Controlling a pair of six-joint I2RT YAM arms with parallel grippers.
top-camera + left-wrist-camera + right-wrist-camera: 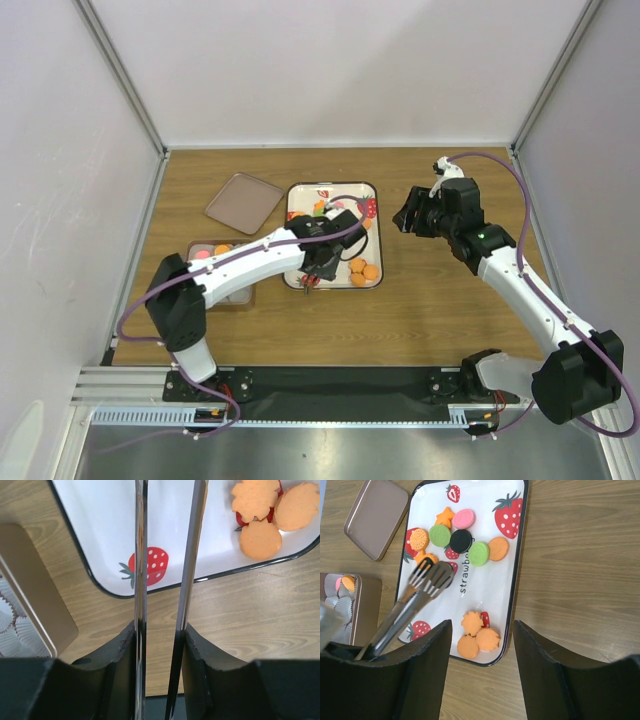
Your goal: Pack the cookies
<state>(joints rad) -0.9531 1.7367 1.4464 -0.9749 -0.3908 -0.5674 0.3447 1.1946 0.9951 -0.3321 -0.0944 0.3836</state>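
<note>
- Wooden table (440, 300) between pale walls, with a strawberry-print tray (517, 580) in the middle, an open box (367, 610) of paper cups to its left and the lid (377, 517) lying apart.
- Most cookies (465, 540) sit on the tray: a mixed cluster at the far end and three orange ones at the near corner. A couple lie in the box.
- Left gripper (160, 645) is pinching metal tongs (427, 580), their tips over the tray's left side.
- Right gripper (482, 627) hangs spread and empty.
- They look light, stiff, thin and probably slippery, so they are best nipped across opposite edges.
</note>
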